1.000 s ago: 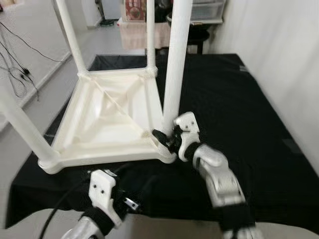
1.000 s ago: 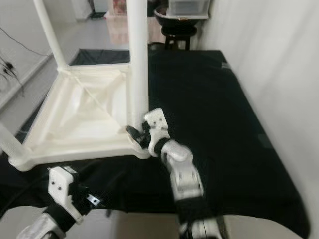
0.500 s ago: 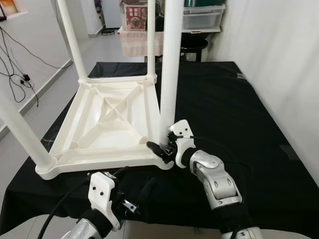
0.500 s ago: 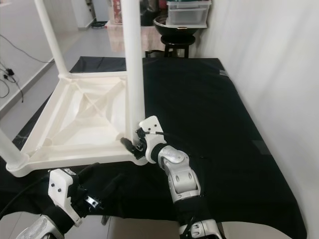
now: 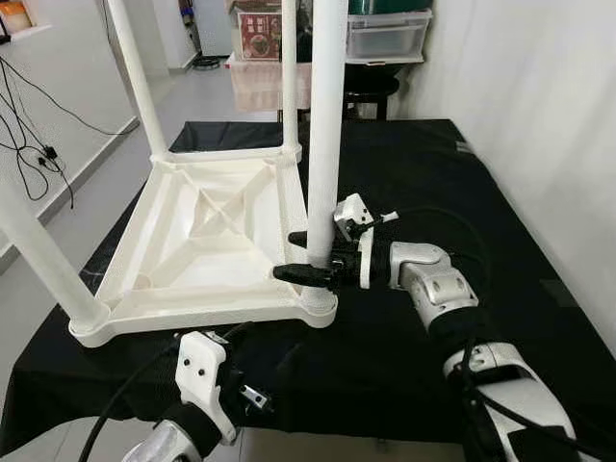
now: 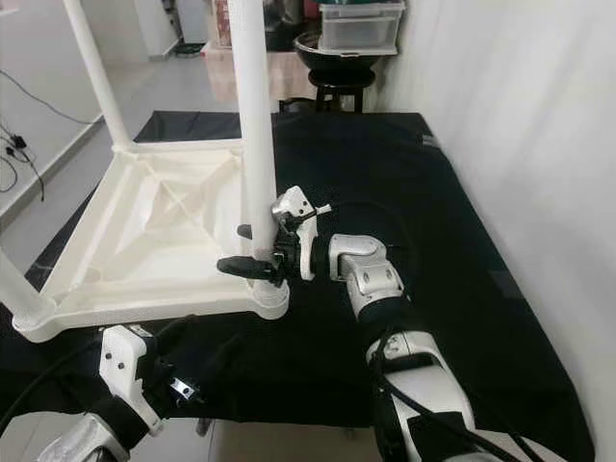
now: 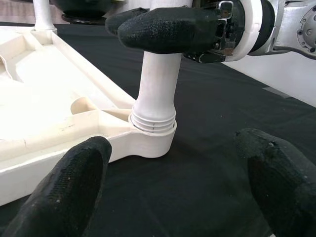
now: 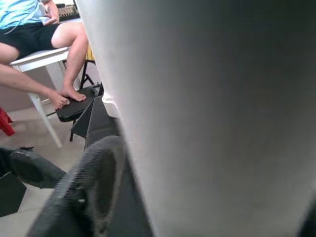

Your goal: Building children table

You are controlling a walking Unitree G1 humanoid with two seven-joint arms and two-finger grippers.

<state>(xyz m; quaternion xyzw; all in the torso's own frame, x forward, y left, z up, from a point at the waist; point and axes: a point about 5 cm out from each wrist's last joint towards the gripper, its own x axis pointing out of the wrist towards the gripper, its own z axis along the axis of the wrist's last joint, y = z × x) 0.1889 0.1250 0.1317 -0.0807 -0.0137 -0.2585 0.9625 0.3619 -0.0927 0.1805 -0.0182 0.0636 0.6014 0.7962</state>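
A white children's table [image 5: 207, 241] lies upside down on a black cloth, its legs pointing up. The near right leg [image 5: 325, 115] stands in its corner socket [image 7: 153, 131]. My right gripper [image 5: 308, 256] reaches in from the right just above that socket and is shut on this leg, one black finger on each side. In the right wrist view the leg [image 8: 212, 113] sits right against the lens beside one finger [image 8: 94, 192]. Low at the cloth's front edge, my left gripper [image 7: 182, 182] is open, facing the same corner with nothing between its fingers.
The black cloth [image 5: 433, 173] covers a table top up to a white wall [image 5: 539, 115] on the right. Cables [image 5: 29, 125] hang against the wall at left. A black stool [image 5: 371, 87] and storage boxes stand behind. A seated person's legs [image 8: 44, 49] appear in the right wrist view.
My right arm has swung out to the right, and its gripper has turned from the table's corner to clasp the leg sideways, a little higher. The left gripper has barely moved.
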